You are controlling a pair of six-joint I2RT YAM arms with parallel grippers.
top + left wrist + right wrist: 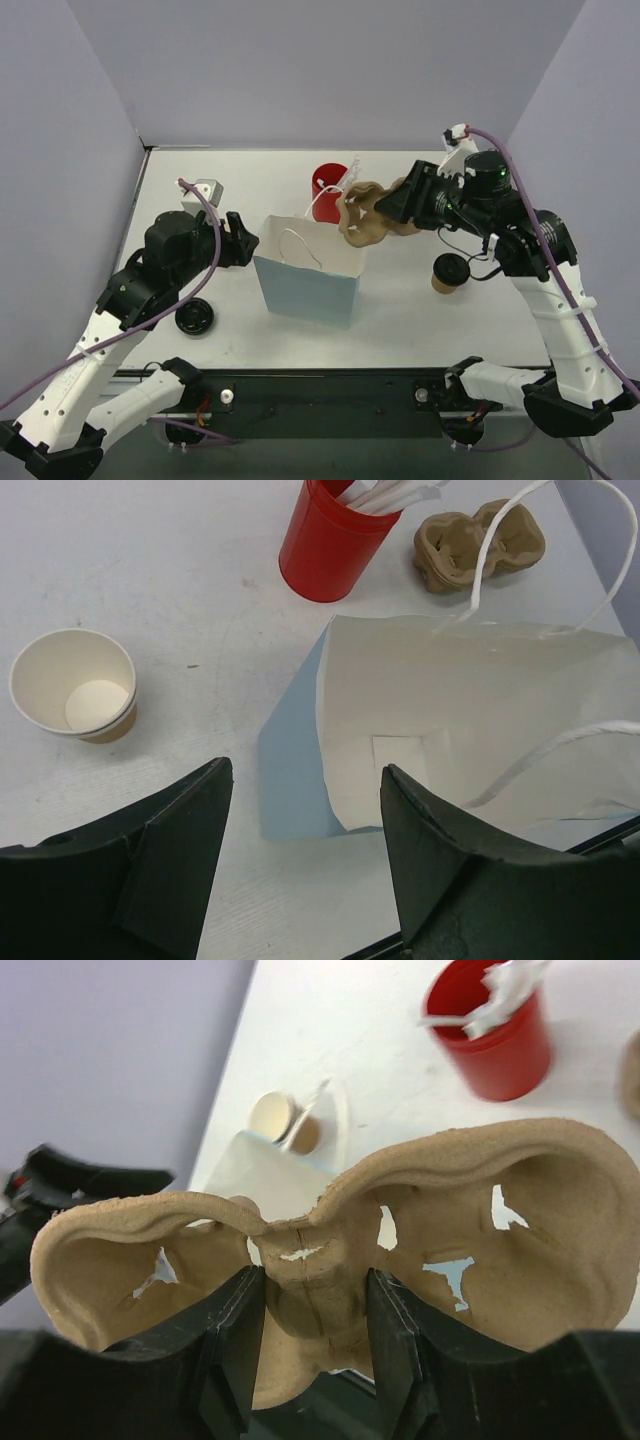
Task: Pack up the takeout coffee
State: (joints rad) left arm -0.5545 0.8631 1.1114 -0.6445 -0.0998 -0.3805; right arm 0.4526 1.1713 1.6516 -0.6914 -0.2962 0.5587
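The takeout coffee (pixel 448 272), a small brown cup with a black lid, stands on the table right of the bag, below my right arm. My right gripper (pixel 312 1280) is shut on the middle ridge of a brown pulp cup carrier (pixel 420 1230) and holds it in the air above the right rim of the open light-blue paper bag (pixel 310 272). From above, the right gripper (pixel 388 210) sits to the right of the bag. My left gripper (pixel 307 770) is open and empty, in the air beside the bag's left side (pixel 300 750).
A red cup (pixel 325 190) with white stirrers stands behind the bag. A lidless paper cup (pixel 75 685) stands left of the bag. A round black lid-like thing (pixel 193 318) lies near the left arm. Grey walls close in three sides.
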